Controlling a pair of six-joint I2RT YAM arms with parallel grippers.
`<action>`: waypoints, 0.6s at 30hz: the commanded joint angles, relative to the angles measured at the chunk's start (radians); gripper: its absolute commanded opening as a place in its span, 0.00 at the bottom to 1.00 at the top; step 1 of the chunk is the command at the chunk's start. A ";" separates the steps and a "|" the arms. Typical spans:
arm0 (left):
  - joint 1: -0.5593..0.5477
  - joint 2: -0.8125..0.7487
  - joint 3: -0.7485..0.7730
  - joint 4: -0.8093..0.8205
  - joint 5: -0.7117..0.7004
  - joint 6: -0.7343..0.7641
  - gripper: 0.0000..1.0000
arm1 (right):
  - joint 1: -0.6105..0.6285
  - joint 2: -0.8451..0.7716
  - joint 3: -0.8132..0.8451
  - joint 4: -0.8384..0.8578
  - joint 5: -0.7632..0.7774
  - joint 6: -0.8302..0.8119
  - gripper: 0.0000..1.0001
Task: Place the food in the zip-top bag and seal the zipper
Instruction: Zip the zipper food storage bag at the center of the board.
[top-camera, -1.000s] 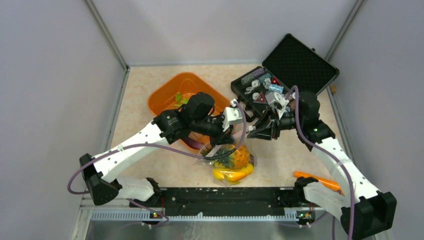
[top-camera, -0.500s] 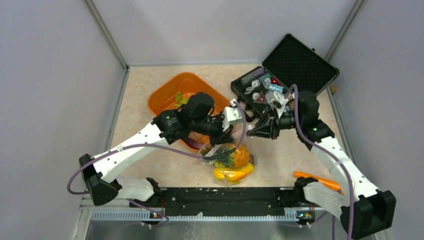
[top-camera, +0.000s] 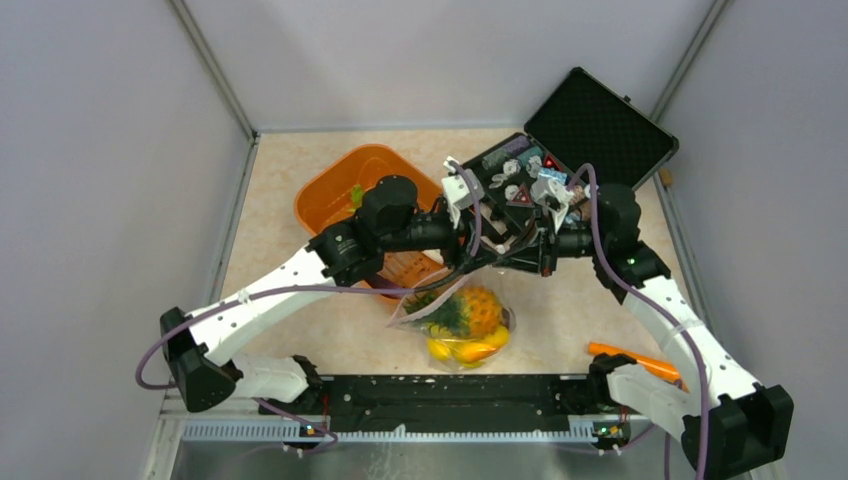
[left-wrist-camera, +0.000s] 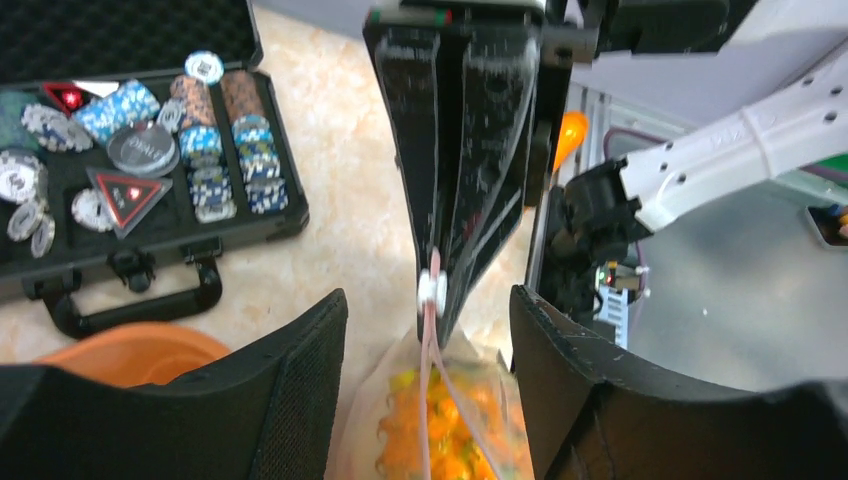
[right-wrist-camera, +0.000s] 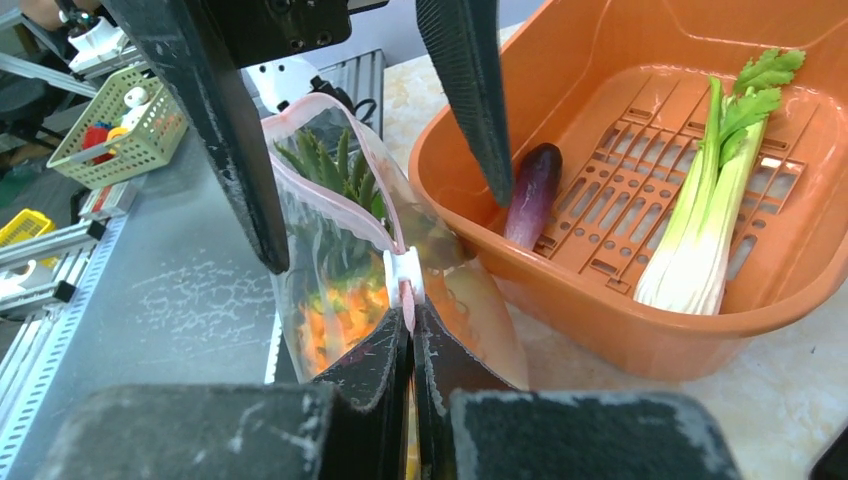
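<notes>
The clear zip-top bag (top-camera: 455, 318) lies near the table's front with an orange pineapple (top-camera: 478, 310) and yellow food (top-camera: 462, 350) inside. My right gripper (right-wrist-camera: 410, 318) is shut on the pinkish zipper (left-wrist-camera: 428, 350) just behind its white slider (right-wrist-camera: 403, 270), holding the bag's mouth up. My left gripper (left-wrist-camera: 430, 310) is open, its fingers (left-wrist-camera: 305, 385) standing either side of the strip without touching it. A purple eggplant (right-wrist-camera: 530, 190) and a leafy green-white stalk (right-wrist-camera: 705, 200) lie in the orange tub (top-camera: 345, 195).
The open black case (top-camera: 585, 130) of trinkets sits at the back right, close behind both grippers. A carrot (top-camera: 632, 358) lies by the right arm's base. A green basket (right-wrist-camera: 110, 125) stands beyond the table's metal edge.
My left gripper let go of the bag's mouth, opened and rose toward the case. My right gripper closed on the zipper; the bag's mouth now hangs from it.
</notes>
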 joint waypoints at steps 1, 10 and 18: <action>-0.002 0.071 0.078 0.125 0.051 -0.079 0.60 | 0.006 -0.033 -0.007 0.037 0.013 0.008 0.00; -0.004 0.081 0.087 0.053 0.090 -0.036 0.42 | 0.005 -0.042 -0.007 0.036 0.018 0.005 0.00; -0.004 0.068 0.086 0.006 0.118 0.001 0.40 | 0.005 -0.042 -0.007 0.042 0.012 0.011 0.00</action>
